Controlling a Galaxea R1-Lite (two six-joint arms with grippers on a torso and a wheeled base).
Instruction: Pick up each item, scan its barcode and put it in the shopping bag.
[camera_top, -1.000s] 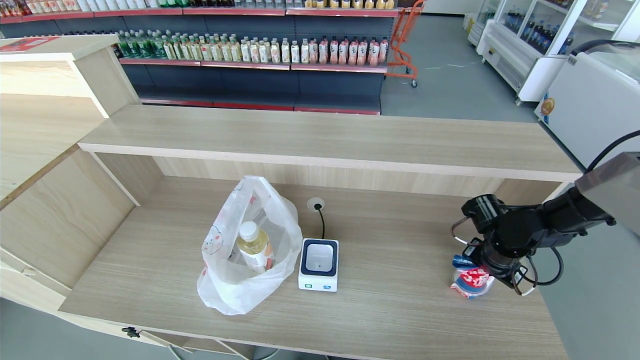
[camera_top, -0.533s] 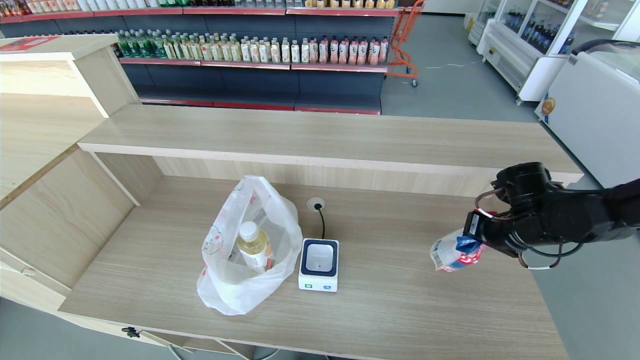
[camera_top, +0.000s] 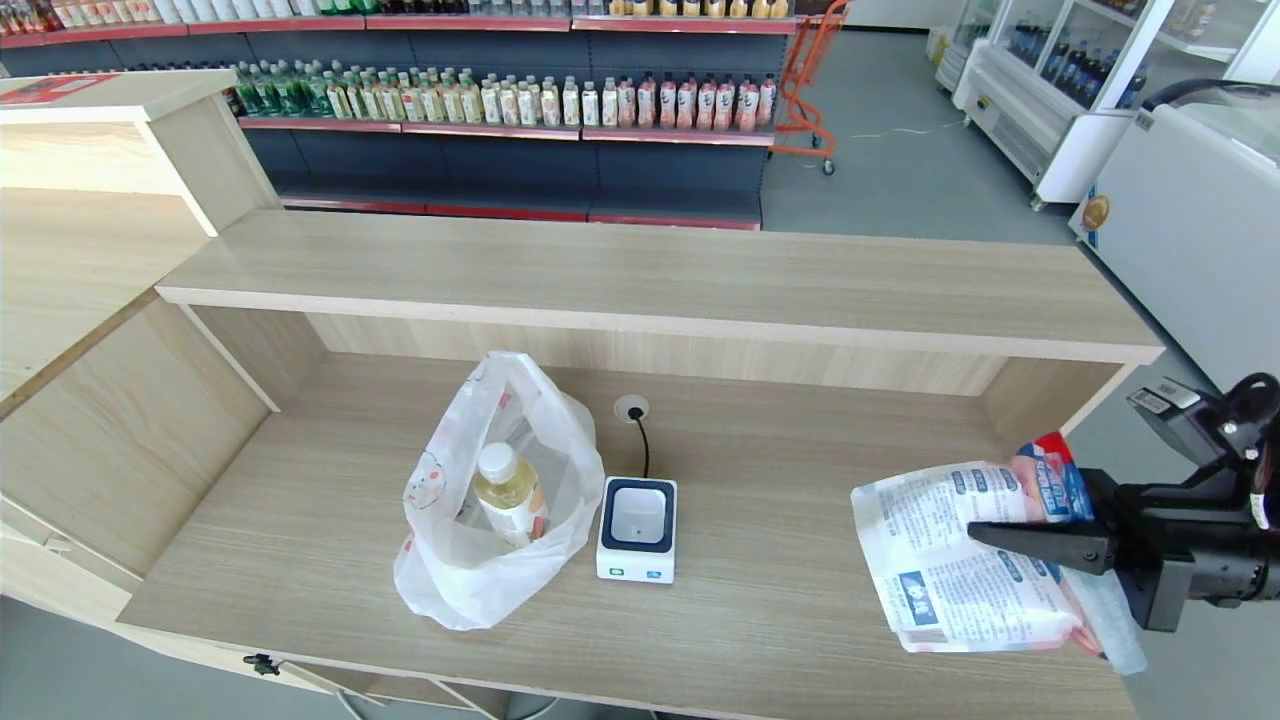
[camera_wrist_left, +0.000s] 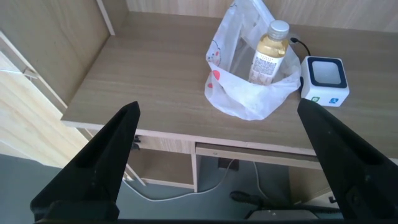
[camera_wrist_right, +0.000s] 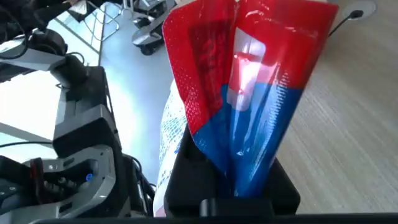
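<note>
My right gripper (camera_top: 1005, 545) is shut on a snack packet (camera_top: 950, 570) held above the counter's front right corner. The packet's white printed back faces up in the head view; its red and blue front (camera_wrist_right: 249, 93) rises from the right gripper (camera_wrist_right: 230, 186) in the right wrist view. A white scanner (camera_top: 637, 528) sits mid-counter. Left of it stands the white shopping bag (camera_top: 470, 560) with a tea bottle (camera_top: 508, 492) upright inside. My left gripper (camera_wrist_left: 217, 104) is open, out in front of the counter's near edge, apart from the bag (camera_wrist_left: 242, 93) and the scanner (camera_wrist_left: 324, 79).
A raised wooden ledge (camera_top: 650, 280) runs along the back of the counter (camera_top: 780, 610), with a side wall (camera_top: 120, 440) at the left. The scanner's cable (camera_top: 643, 440) leads to a hole behind it. Shop shelves and freezers stand beyond.
My right gripper has lifted the packet off the counter's right end, carried it up and toward the front right, and turned it so its white printed back faces up.
</note>
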